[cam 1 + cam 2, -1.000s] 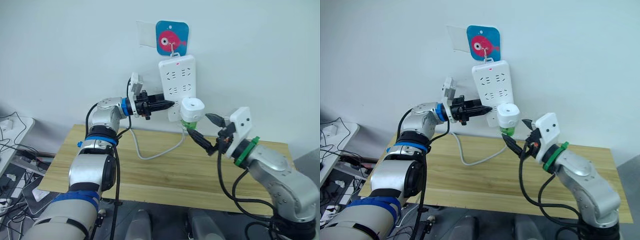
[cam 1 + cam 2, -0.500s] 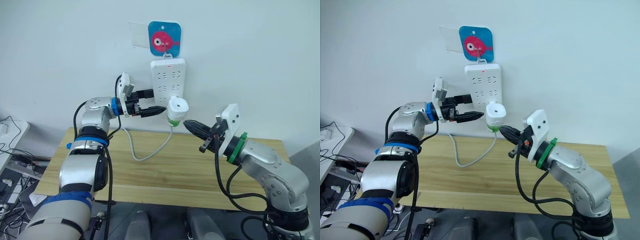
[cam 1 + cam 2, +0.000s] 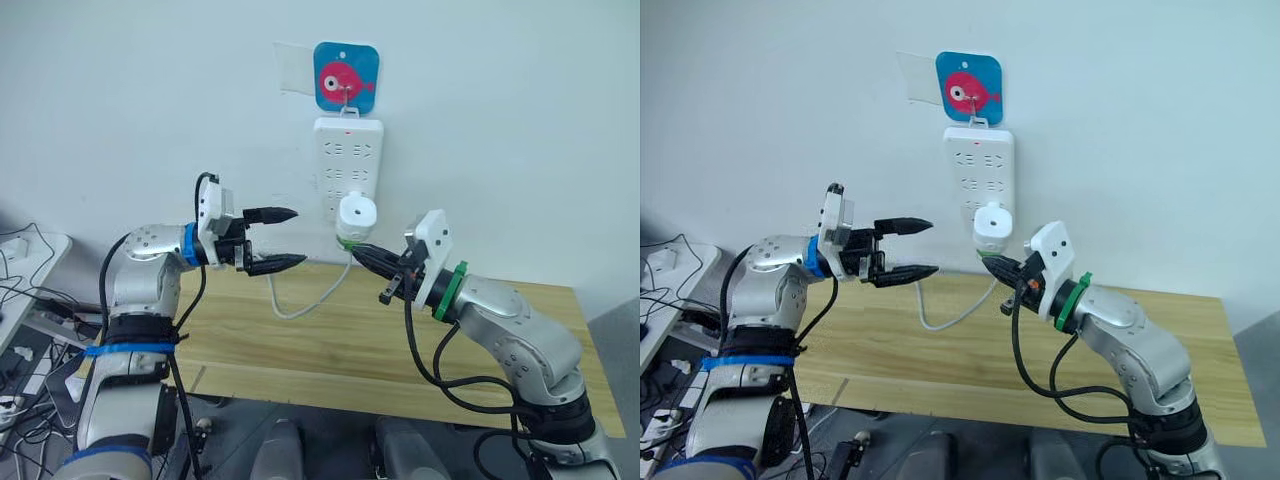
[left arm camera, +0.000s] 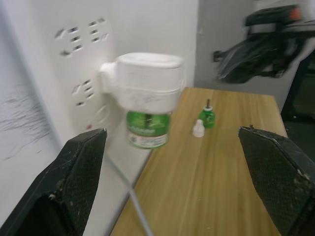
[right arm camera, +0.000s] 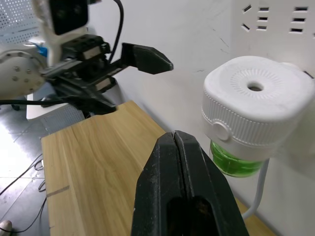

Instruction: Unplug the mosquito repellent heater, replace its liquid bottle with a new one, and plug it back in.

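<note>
The white mosquito repellent heater [image 3: 356,214] sits plugged into the lower part of the white power strip [image 3: 349,160] on the wall, with its green liquid bottle [image 4: 146,129] screwed in underneath. My right gripper [image 3: 358,251] is shut and empty, its tip close under and beside that bottle; I cannot tell if it touches. My left gripper [image 3: 298,237] stands open and empty, a hand's width left of the heater. In the left wrist view a small green spare bottle [image 4: 207,117] stands on the table beside a white cap [image 4: 198,129].
The wooden table [image 3: 320,345] runs below both arms. The strip's white cable [image 3: 300,303] loops down onto it. A blue card with a pink fish [image 3: 345,75] holds the strip's hook. Cables and gear lie at the far left [image 3: 20,300].
My left gripper opened and drew back leftwards from the strip. My right gripper shut and moved in under the heater.
</note>
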You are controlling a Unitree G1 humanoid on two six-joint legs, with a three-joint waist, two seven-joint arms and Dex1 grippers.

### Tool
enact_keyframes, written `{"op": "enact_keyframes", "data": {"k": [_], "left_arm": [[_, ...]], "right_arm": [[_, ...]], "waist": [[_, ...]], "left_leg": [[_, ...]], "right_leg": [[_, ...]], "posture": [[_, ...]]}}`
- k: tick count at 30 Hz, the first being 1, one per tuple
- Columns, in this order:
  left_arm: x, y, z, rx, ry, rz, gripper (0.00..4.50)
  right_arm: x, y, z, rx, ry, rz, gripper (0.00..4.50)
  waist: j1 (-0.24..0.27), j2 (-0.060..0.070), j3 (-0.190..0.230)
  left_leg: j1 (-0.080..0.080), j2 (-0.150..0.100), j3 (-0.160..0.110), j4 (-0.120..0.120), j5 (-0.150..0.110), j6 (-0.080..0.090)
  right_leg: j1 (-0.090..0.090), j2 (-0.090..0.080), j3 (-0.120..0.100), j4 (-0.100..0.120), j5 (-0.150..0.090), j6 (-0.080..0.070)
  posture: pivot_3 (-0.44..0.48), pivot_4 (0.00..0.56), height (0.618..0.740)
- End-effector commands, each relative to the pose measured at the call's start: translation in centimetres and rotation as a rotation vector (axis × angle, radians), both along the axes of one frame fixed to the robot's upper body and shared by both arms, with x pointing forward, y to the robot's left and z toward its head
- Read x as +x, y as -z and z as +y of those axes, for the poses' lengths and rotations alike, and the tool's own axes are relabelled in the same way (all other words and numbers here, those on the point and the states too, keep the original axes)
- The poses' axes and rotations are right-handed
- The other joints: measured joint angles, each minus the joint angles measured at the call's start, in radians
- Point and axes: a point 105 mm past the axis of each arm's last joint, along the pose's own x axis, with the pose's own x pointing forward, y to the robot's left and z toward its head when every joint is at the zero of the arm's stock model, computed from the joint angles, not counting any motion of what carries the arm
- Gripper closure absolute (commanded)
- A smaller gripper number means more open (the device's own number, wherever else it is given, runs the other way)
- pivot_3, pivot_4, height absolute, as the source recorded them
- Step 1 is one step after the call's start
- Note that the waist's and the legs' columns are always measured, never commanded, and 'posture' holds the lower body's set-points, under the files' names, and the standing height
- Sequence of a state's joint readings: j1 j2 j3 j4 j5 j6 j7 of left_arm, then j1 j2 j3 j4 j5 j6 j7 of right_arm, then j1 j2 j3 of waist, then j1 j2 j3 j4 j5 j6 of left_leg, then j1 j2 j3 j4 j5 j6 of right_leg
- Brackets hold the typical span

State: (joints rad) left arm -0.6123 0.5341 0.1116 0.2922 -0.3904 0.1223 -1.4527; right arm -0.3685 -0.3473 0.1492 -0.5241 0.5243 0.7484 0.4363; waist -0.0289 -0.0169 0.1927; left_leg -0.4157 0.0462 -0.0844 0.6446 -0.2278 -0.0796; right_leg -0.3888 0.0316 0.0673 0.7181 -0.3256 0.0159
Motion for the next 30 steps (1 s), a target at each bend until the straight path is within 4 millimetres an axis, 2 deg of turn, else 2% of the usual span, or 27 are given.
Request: {"op": "enact_keyframes", "data": {"k": [1,10,30], "left_arm": [[-1.1,-1.4,-0.7,-0.012,0.024,-0.051,0.01],[-1.5,-1.6,-0.4,-0.017,-0.007,-0.039,0.01],[-1.1,-1.8,-0.4,-0.019,-0.009,-0.035,0.01]], "right_arm": [[0.1,-1.0,0.6,0.008,-0.010,-0.058,4.50],[1.6,-1.0,0.3,-0.008,0.062,-0.088,4.50],[2.7,-0.6,-0.8,-0.070,0.141,-0.136,4.50]], "waist": [[0.003,0.000,0.000],[0.003,0.000,0.000],[0.003,0.000,0.000]], "left_leg": [[0.000,0.000,0.000,0.000,0.000,0.000],[0.000,0.000,0.000,0.000,0.000,0.000],[0.000,0.000,0.000,0.000,0.000,0.000]], "right_leg": [[0.000,0.000,0.000,0.000,0.000,0.000],[0.000,0.000,0.000,0.000,0.000,0.000],[0.000,0.000,0.000,0.000,0.000,0.000]], "posture": [[0.104,0.156,0.740],[0.113,0.157,0.740],[0.103,0.159,0.740]]}}
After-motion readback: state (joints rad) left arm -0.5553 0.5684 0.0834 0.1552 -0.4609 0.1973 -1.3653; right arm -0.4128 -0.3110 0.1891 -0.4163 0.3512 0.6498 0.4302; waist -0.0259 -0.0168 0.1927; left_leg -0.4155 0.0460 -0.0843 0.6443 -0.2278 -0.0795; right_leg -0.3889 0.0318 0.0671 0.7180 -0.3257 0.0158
